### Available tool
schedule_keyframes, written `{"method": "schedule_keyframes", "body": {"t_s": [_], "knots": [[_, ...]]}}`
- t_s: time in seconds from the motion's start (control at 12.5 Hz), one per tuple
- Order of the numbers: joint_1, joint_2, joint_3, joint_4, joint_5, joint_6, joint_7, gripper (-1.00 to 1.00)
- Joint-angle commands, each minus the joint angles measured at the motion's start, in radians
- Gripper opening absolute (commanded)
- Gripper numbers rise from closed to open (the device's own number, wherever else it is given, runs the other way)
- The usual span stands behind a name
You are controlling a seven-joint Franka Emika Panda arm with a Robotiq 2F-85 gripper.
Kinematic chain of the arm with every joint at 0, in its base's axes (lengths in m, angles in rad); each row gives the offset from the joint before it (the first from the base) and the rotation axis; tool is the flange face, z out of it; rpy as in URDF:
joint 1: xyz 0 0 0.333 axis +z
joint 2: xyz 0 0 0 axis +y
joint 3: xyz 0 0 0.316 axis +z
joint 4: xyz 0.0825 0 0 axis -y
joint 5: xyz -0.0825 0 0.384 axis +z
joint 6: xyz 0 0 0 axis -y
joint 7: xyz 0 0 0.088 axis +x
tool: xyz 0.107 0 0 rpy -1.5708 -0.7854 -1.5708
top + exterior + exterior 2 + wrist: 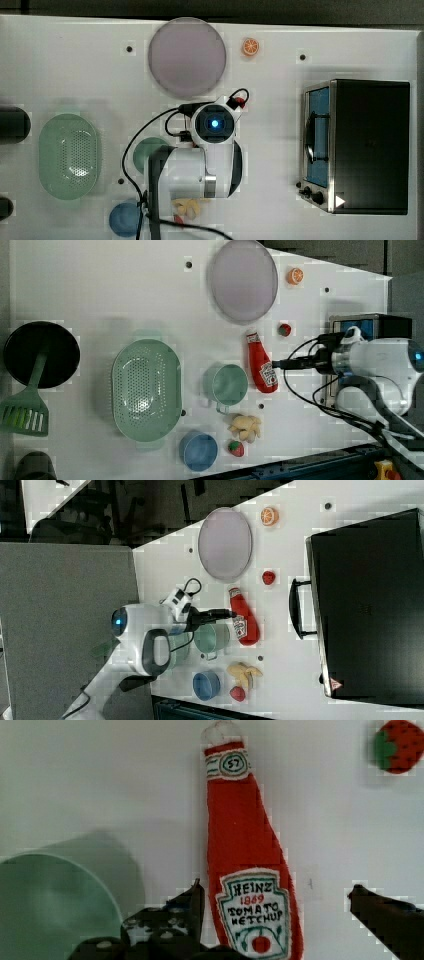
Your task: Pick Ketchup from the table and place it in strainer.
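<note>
While spread wide, end effector (275, 915) straddles Ketchup (247, 870) — holding nothing

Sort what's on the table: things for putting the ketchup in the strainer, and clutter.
Job: Ketchup, strainer, open gripper.
Clutter: grey plate, orange slice, green cup, blue bowl, two strawberries, toaster oven.

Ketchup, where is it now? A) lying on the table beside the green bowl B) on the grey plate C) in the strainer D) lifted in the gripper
A: the Ketchup lies flat on the table next to the green bowl, apart from the strainer, with the open gripper straddling it.
</note>
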Motion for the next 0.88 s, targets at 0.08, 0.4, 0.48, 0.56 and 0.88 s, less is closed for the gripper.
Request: {"method": "schedule_keyframes", "body": {"t_s": [0.08, 0.4, 0.48, 0.56, 0.88], "knots": [[-0.001, 0.097, 0.0, -0.006, -0.01, 0.068, -0.047, 1.0], [-0.001, 0.182, -0.008, -0.006, -0.011, 0.156, -0.046, 1.0], [-0.001, 0.19, -0.01, -0.006, -0.011, 0.166, -0.046, 1.0], [-0.001, 0.192, -0.01, -0.007, -0.011, 0.165, -0.046, 0.92], [-0.001, 0.172, -0.009, 0.005, -0.011, 0.157, -0.044, 0.24]]}}
